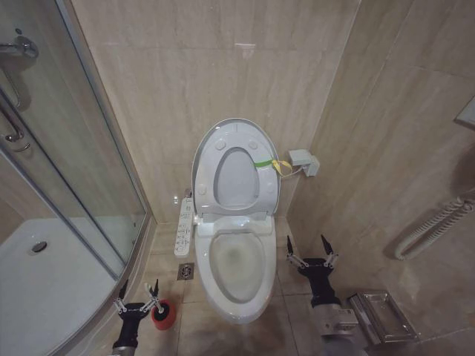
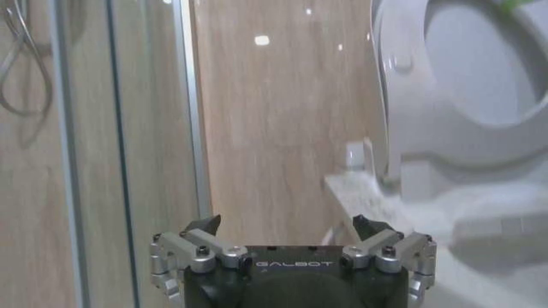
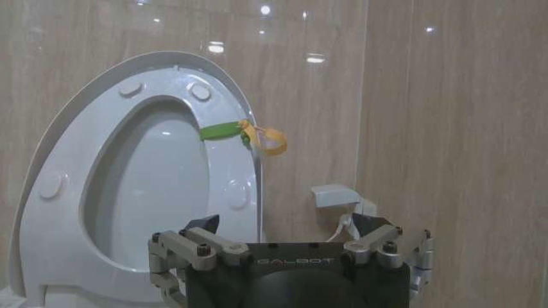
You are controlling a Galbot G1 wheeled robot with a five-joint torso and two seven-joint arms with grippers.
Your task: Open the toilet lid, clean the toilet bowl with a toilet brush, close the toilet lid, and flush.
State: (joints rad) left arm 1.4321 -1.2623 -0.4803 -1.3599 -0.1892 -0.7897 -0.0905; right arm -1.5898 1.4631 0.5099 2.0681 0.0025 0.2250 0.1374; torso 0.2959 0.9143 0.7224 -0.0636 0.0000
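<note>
Standing upright at frame centre, the toilet lid (image 1: pixel 231 133) is open; the toilet bowl (image 1: pixel 236 297) is exposed. Left gripper (image 1: pixel 139 297) and right gripper (image 1: pixel 310 250) both spread, empty; brushing, closing, flushing remain.

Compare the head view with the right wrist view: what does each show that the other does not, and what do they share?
Head view alone: the toilet bowl, the red brush cup on the floor by the left end effector, the glass shower door, and the side control panel.

Right wrist view alone: a close look at the beige wall tiles beside the toilet.

Both: the raised toilet lid with the seat up against it, the green and yellow strap, the white wall box, and the open right end effector.
</note>
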